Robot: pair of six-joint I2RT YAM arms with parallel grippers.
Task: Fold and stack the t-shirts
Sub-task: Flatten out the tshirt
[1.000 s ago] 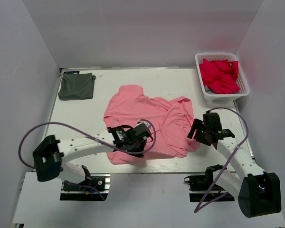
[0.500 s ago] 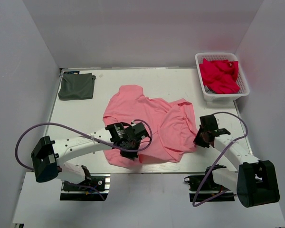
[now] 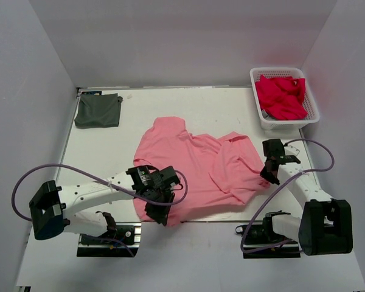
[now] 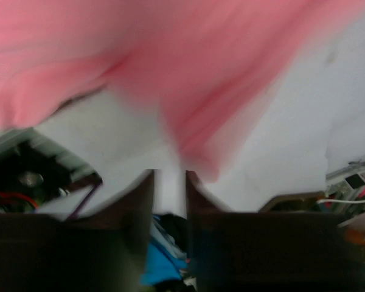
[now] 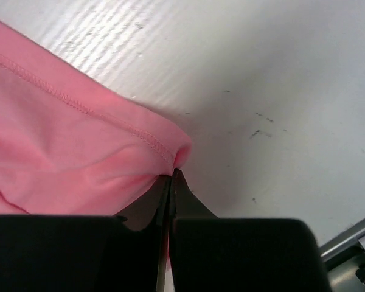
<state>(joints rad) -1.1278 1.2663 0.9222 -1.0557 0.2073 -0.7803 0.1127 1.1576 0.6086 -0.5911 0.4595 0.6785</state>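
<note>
A salmon-pink soft cloth t-shirt (image 3: 194,161) lies rumpled across the middle of the white tabletop (image 3: 140,100). From above, the right hand's grip on the shirt's edge is visible. The right wrist view shows the right hand (image 5: 171,176) clenched on a stitched hem corner. The blurred left wrist view shows the left hand (image 4: 169,182) slightly parted and released, with cloth just beyond. A small dark grey folded t-shirt (image 3: 98,111) sits far left, and a white lattice plastic basket (image 3: 282,124) of red cloth (image 3: 281,96) far right.

White table (image 3: 201,103) with laundry laid on it.
A salmon-pink t-shirt (image 3: 194,170) is spread crumpled in the middle; a folded dark grey t-shirt (image 3: 98,111) is placed far left, a white basket (image 3: 283,123) far right.
</note>
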